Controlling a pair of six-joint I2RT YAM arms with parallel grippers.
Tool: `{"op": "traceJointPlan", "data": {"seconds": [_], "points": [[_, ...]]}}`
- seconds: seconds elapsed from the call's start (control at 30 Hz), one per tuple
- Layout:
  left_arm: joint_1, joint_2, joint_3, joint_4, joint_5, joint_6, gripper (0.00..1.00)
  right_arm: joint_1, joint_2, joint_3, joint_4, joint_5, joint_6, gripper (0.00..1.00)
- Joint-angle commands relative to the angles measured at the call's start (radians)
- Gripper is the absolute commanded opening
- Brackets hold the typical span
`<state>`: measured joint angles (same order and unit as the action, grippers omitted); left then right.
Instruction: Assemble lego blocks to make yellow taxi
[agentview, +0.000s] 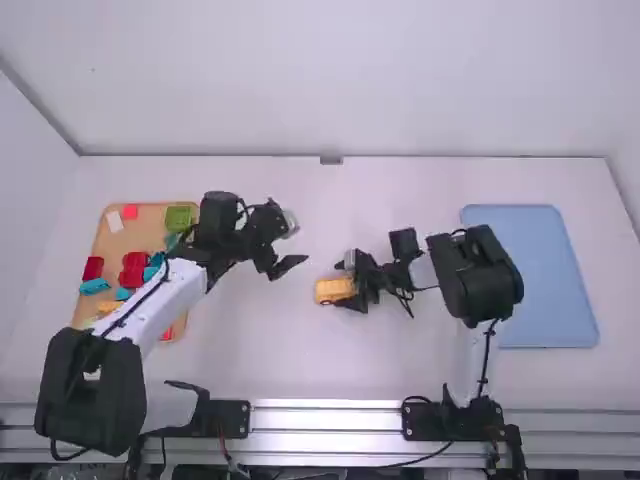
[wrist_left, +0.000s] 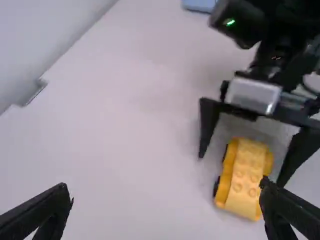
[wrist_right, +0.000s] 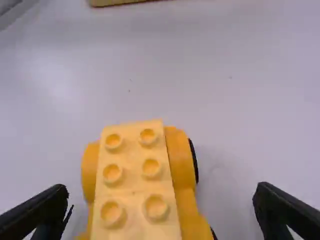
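Car (agentview: 333, 291) is on the counter (agentview: 262, 350), well in from the near edge, between right gripper (wrist_right: 162, 191)'s spread fingers, ungripped. Off-centre close could skew it. Left gripper (wrist_left: 166, 192), slightly farther, open, empty; crowding in risks a clash.

The left arm, white-linked with bulky black joints (agentview: 160, 305), angles away from its base and inward, its black two-finger gripper (agentview: 288, 268) open, the fingers spread wide. The right arm, also white-linked with black joints (agentview: 483, 277), bends at its thick black elbow and points its forearm toward the left arm's side; its black two-finger gripper (agentview: 340, 287) is open too, fingers wide apart and aimed mostly sideways. The grippers are near each other, apart.
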<state>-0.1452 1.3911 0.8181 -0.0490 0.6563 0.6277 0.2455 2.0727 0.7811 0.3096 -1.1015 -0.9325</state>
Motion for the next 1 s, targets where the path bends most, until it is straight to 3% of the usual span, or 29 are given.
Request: {"op": "traceJointPlan", "data": {"seconds": [0.0,0.1,0.17,0.33,0.4,0.53,0.6,0.77,0.97], "points": [[0.05,-0.024,-0.005,-0.007,0.004,-0.098,0.99,-0.028,-0.146,0.005,-0.071,0.023,-0.006,0.98],[0.098,-0.026,-0.005,-0.002,0.008,-0.153,0.99,-0.048,-0.263,0.01,-0.145,0.059,0.006,0.98],[0.13,-0.04,-0.005,-0.005,0.006,-0.214,0.99,-0.049,-0.33,0.042,-0.126,0.056,0.135,0.98],[0.183,-0.106,-0.003,-0.008,-0.048,-0.34,0.99,-0.016,-0.361,0.168,-0.154,0.082,0.285,0.98],[0.212,-0.183,-0.002,-0.041,-0.225,-0.516,0.99,0.026,-0.355,0.275,-0.222,0.085,0.311,0.98],[0.203,-0.333,-0.002,-0.15,-0.355,-0.535,0.99,0.101,-0.33,0.412,-0.292,0.133,0.354,0.98],[0.206,-0.397,-0.002,-0.189,-0.419,-0.592,0.99,0.13,-0.32,0.453,-0.308,0.165,0.364,0.98],[0.231,-0.603,-0.002,-0.349,-0.763,-0.861,0.99,0.219,-0.285,0.575,-0.351,0.175,0.362,0.98],[0.233,-0.756,-0.002,-0.472,-0.956,-1.035,0.99,0.298,-0.201,0.735,-0.494,0.17,0.307,0.99]]}}
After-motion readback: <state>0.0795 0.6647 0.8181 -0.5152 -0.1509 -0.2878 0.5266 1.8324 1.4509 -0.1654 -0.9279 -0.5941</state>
